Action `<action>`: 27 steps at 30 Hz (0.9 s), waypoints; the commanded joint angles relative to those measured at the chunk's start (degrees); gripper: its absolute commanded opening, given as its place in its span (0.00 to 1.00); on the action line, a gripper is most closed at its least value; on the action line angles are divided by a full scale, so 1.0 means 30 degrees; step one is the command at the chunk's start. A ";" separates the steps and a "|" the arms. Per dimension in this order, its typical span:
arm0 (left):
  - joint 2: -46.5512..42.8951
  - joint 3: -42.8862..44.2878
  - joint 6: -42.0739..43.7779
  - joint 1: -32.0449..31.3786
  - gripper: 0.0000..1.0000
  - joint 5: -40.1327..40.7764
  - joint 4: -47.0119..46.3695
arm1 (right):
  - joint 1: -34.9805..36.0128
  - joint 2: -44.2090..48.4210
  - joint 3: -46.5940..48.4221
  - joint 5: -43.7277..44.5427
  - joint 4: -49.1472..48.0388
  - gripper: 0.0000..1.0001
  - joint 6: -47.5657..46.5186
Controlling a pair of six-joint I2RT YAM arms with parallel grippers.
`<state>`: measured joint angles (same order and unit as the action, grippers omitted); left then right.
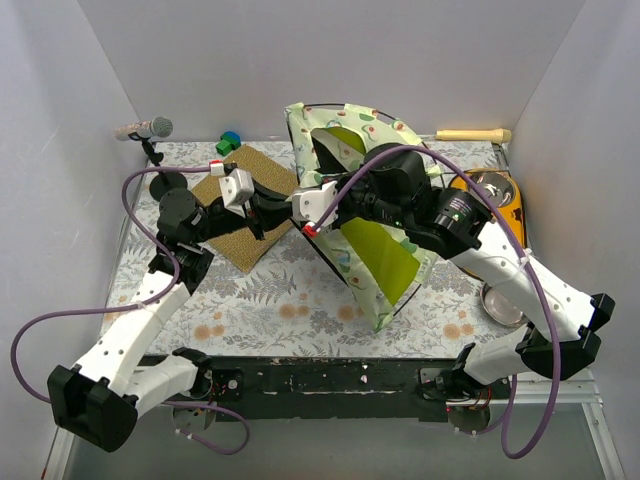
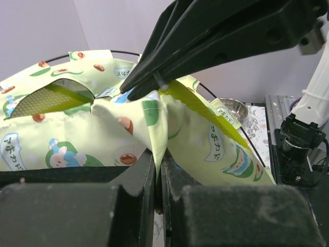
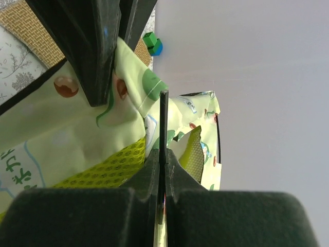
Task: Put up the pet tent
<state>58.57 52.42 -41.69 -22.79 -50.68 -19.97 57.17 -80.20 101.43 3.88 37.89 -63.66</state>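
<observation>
The pet tent [image 1: 378, 255] lies partly collapsed in the middle of the table, its pale printed fabric bunched and the lime lining showing. Both grippers meet at its left side. My left gripper [image 2: 158, 154] is shut on a fold of the printed fabric [image 2: 154, 118], and in the top view it sits at the tent's left edge [image 1: 300, 210]. My right gripper [image 3: 163, 154] is shut on a thin black pole [image 3: 163, 116] of the tent. Its fingers [image 2: 205, 41] reach in just above the left ones. A black pole arc [image 2: 226, 110] runs over the fabric.
A brown textured mat [image 1: 240, 240] lies under the left arm's wrist. At the back left are a microphone on a stand [image 1: 145, 128] and a green-and-blue block [image 1: 229, 143]. A wooden handle [image 1: 473, 135], an orange tray with a bowl [image 1: 497, 190] and a steel bowl [image 1: 500, 305] sit on the right.
</observation>
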 commanded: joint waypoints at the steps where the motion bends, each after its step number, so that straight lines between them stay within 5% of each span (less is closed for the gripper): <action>1: -0.0947 0.1128 0.0273 -0.0080 0.00 -0.0364 0.0764 | -0.0042 0.0162 -0.0323 0.1080 0.0905 0.01 -0.1397; 27: -0.2676 0.0162 0.5751 -0.0080 0.00 -0.1330 0.1499 | -0.0130 -0.0337 -0.0437 0.2368 0.0877 0.01 -0.1836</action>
<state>52.93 52.12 -28.08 -23.00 -53.01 -13.61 57.49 -81.38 100.38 6.09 38.76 -64.69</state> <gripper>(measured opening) 0.031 0.044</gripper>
